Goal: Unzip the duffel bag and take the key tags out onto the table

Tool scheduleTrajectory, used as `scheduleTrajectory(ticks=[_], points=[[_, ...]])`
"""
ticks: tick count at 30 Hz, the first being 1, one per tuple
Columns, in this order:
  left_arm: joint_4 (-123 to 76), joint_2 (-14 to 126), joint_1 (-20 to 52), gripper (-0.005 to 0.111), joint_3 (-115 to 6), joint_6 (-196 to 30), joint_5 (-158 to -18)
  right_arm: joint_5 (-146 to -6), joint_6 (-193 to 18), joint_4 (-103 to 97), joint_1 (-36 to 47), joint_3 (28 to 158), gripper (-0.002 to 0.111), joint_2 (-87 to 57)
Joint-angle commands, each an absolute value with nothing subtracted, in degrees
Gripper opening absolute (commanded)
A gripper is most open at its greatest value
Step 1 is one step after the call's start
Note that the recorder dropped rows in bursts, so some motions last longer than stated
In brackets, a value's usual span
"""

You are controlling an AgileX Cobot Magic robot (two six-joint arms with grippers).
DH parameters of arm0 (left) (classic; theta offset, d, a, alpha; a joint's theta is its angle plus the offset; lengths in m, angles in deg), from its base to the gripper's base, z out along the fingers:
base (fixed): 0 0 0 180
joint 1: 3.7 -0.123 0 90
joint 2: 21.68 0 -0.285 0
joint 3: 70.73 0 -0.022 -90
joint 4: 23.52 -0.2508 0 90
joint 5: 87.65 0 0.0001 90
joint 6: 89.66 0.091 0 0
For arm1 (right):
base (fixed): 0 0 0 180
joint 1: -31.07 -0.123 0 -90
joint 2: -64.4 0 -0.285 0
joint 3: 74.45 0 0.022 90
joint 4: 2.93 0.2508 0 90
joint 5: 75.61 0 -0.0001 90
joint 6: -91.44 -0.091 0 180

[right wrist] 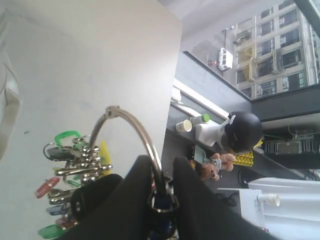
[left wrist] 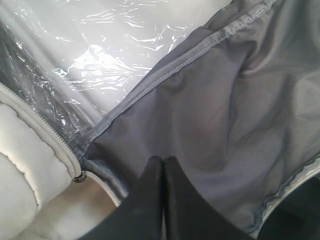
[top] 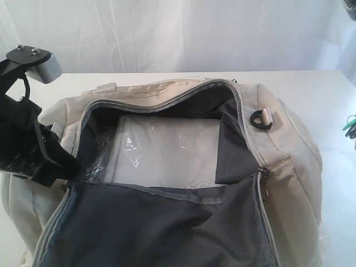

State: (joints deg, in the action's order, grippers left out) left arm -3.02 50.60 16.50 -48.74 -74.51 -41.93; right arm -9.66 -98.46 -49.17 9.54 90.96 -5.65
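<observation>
The cream duffel bag (top: 292, 183) lies unzipped on the white table (top: 311, 94), its top flap folded forward so the dark grey lining (top: 167, 228) shows. Clear plastic film (top: 167, 150) covers the bag's floor. My left gripper (top: 65, 167) is shut at the opening's left corner, its tips (left wrist: 163, 160) pinching the grey lining, near a zipper pull (left wrist: 77, 178). My right gripper (right wrist: 162, 164) is shut on a large metal ring (right wrist: 131, 120); from it the key tags (right wrist: 70, 165) hang over the table (right wrist: 100, 60). The key tags (top: 350, 125) peek in at the exterior view's right edge.
A black D-ring (top: 260, 119) sits on the bag's right end. A grey camera block (top: 45, 68) on a black bracket stands at the far left. White table surface shows behind and to the right of the bag.
</observation>
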Motion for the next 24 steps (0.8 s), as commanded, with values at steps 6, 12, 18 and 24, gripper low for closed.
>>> scheduleTrajectory(ticks=[6,12,18,24], points=[[-2.51,50.73,16.42,0.0,-48.29,-74.37,-40.89,-21.54,-99.1,-45.25,17.32,81.7,0.0,-11.5],[-2.51,50.73,16.42,0.0,-48.29,-74.37,-40.99,-28.78,-98.96,-40.39,17.56,78.63,0.0,-17.14],[-2.51,50.73,16.42,0.0,-48.29,-74.37,-40.99,-35.53,-95.53,-33.81,16.92,77.55,0.0,-22.68],[-2.28,50.73,16.42,0.0,-48.29,-74.37,-41.24,-41.02,-90.27,-26.91,13.94,77.55,0.0,-25.78]])
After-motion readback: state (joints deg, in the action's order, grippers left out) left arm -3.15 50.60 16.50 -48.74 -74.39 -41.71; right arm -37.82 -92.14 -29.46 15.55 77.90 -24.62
